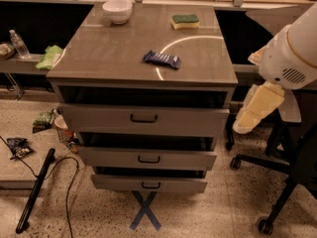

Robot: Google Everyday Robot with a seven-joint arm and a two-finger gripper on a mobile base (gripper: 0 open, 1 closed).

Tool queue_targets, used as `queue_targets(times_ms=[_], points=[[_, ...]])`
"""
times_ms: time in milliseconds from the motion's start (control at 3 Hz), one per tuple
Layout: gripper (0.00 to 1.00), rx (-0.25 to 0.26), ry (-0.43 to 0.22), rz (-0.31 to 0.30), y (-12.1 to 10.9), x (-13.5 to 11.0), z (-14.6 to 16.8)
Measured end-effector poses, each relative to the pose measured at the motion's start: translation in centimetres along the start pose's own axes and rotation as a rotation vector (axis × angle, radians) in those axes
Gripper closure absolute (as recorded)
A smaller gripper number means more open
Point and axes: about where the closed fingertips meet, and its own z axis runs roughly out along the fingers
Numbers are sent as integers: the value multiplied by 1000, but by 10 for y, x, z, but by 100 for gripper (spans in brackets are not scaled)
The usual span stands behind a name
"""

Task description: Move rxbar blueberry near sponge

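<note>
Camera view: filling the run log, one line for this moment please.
rxbar blueberry: on cabinet, near front, apart from sponge | sponge: on cabinet, back right | hand: right of cabinet, clear of bar

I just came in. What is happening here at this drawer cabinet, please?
A robot is meant to move the bar, but nothing touches it at this moment. The rxbar blueberry lies on the cabinet top, towards the front, apart from the sponge near the back edge. The gripper hangs beside the cabinet's right side, away from both. A white bowl stands at the back left.
</note>
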Motion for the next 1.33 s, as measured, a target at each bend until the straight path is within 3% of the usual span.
queue_targets(times_ms=[333,667,1000,1333], points=[[0,-1,-63,43,-29,-21,42],[0,-5,-76,50,-35,-26,53],[0,29,-138,114,-48,-41,60],[0,52,-289,241,-86,-67,73]])
